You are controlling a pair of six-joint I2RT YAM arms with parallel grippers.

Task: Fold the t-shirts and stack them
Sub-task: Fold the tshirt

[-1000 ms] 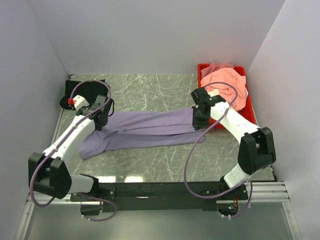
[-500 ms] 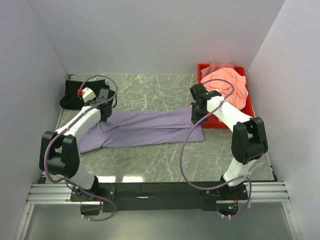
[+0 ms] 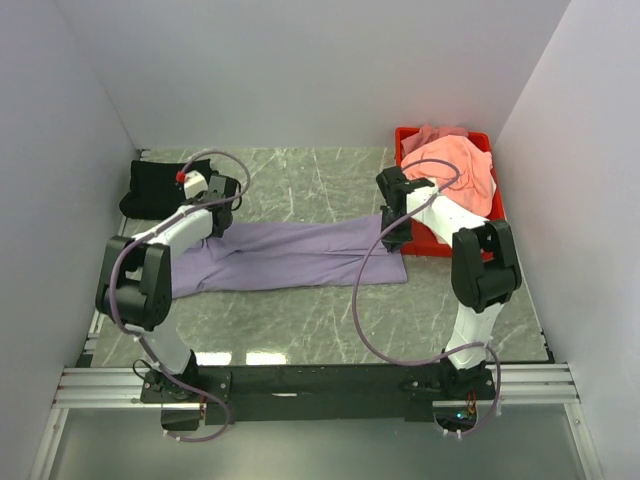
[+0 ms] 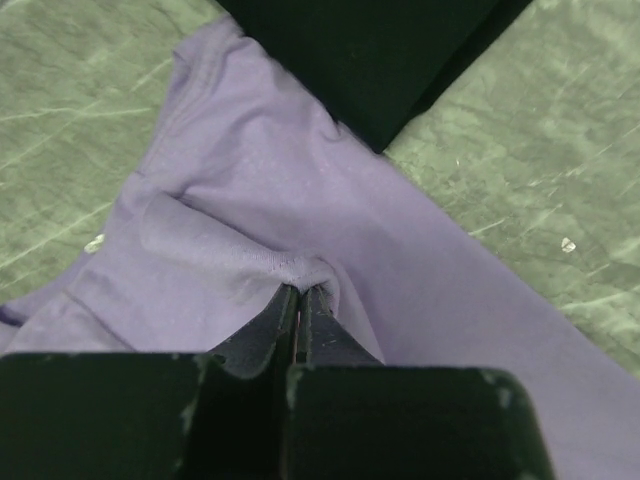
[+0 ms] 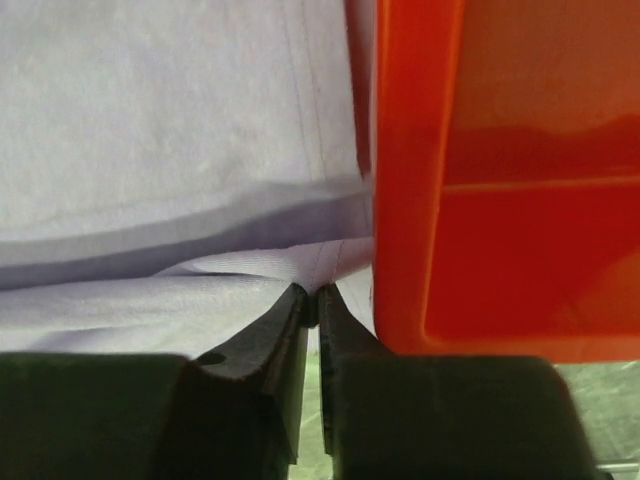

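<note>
Right wrist: lavender t-shirt (image 5: 180, 120) hem is pinched thinly by right tool (image 5: 312, 298) just beside red tray (image 5: 470, 200); snagging or slipping is risked; left tool (image 4: 298, 298) is clamped on it too.

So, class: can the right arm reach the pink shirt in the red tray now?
Probably yes: the pink shirt lies uncovered nearby, but the right gripper is pinching the lavender shirt.

Lab cell: white walls (image 3: 300, 70) around marble table (image 3: 300, 180).
</note>
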